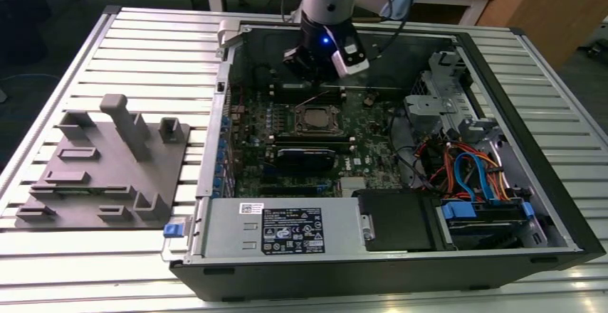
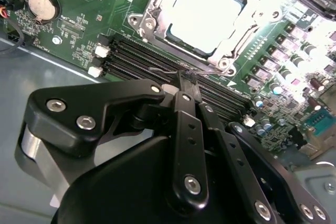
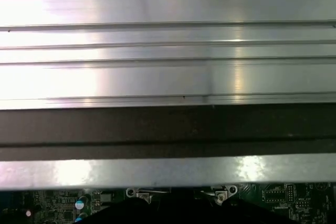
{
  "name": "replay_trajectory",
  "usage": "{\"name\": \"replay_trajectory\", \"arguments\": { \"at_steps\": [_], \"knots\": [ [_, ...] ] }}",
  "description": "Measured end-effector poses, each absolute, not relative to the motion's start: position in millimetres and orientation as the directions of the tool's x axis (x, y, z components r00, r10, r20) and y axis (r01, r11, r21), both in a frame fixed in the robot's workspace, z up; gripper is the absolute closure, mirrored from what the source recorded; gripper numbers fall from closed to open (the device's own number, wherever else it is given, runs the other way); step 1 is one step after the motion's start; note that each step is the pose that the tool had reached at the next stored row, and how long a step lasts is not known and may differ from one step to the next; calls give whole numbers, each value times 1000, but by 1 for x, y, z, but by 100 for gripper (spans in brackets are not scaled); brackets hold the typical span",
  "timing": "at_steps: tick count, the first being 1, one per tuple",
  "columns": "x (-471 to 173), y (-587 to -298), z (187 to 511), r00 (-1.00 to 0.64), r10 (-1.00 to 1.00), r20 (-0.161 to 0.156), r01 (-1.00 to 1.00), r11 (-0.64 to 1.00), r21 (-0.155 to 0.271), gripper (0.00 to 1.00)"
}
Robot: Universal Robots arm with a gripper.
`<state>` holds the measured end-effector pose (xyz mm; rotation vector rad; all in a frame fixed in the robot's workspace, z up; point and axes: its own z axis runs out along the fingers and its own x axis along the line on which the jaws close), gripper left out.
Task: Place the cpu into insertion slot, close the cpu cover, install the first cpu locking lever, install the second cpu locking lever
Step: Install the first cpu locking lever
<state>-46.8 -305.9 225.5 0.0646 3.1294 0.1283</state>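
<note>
In the exterior view we see the arm's gripper (image 1: pixel 321 62) low inside the open computer case (image 1: pixel 532 114), just beyond the insertion slot (image 1: pixel 317 119) on the green motherboard (image 1: pixel 366 153). A grey fixture block (image 1: pixel 105 167) sits well apart on the slatted table (image 1: pixel 142 50), at the exterior view's left.

In the second wrist view the cpu (image 2: pixel 206 15) lies flat in the socket, its bright top framed by the cpu cover (image 2: pixel 157 11), which appears to be down over it. The fingers (image 2: pixel 185 85) come together to a point at a thin wire lever (image 2: pixel 164 70) beside the memory slots (image 2: pixel 157 72); we judge the claw clenched, pressing or pinching that lever.

In the first wrist view we see the table's ribs and the case's dark wall (image 3: pixel 168 129), with a strip of board below.

The risk, as we judge it: the springy wire could slip off the narrow tips and snap back, or the tips could scrape the board beside it.
</note>
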Motion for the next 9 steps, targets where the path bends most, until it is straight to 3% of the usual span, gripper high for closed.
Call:
{"name": "replay_trajectory", "arguments": {
  "at_steps": [9],
  "knots": [
    [-38,-306,221,-999,42,-7,41,996,82,90]
  ]
}}
